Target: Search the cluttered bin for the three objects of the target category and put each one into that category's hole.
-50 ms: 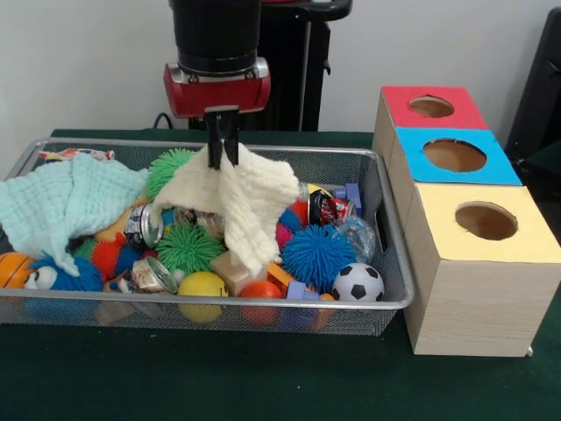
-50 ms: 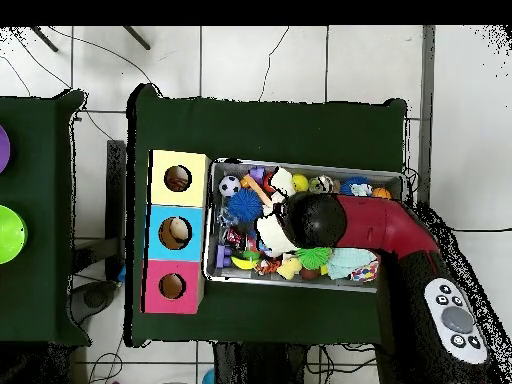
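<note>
My gripper (image 1: 223, 156) is shut on a cream-yellow cloth (image 1: 238, 203), which hangs from its fingers above the middle of the wire bin (image 1: 386, 230). In the overhead view the arm covers the gripper, and only a pale edge of the cloth (image 2: 268, 230) shows beside it. A mint-green cloth (image 1: 61, 202) lies draped over the bin's left end. To the right of the bin stands a wooden box with three holes: red (image 1: 431, 106), blue (image 1: 454, 155) and yellow (image 1: 486, 221). The same box (image 2: 176, 232) sits left of the bin in the overhead view.
The bin holds several spiky balls, among them a blue one (image 1: 316, 254) and a green one (image 1: 188, 247), plus a small soccer ball (image 1: 358, 282), a yellow ball (image 1: 202, 290), cans (image 1: 145, 224) and blocks. Green cloth covers the table (image 1: 263, 377).
</note>
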`<action>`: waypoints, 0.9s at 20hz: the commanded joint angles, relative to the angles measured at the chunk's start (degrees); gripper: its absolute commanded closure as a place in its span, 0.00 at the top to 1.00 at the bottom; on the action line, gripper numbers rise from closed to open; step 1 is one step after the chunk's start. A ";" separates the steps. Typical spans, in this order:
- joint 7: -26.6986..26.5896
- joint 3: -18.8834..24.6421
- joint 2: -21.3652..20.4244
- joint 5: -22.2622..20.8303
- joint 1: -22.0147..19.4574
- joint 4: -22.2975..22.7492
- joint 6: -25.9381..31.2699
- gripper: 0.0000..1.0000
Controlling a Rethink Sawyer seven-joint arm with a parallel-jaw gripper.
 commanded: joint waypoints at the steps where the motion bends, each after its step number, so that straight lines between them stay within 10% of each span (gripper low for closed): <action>1: -9.39 1.51 -3.07 -4.91 -1.98 2.75 7.31 0.00; 9: -21.33 1.74 -1.52 -11.10 -8.74 -3.76 16.70 0.00; 18: -21.21 4.87 2.42 -16.32 -10.59 -6.86 19.24 0.00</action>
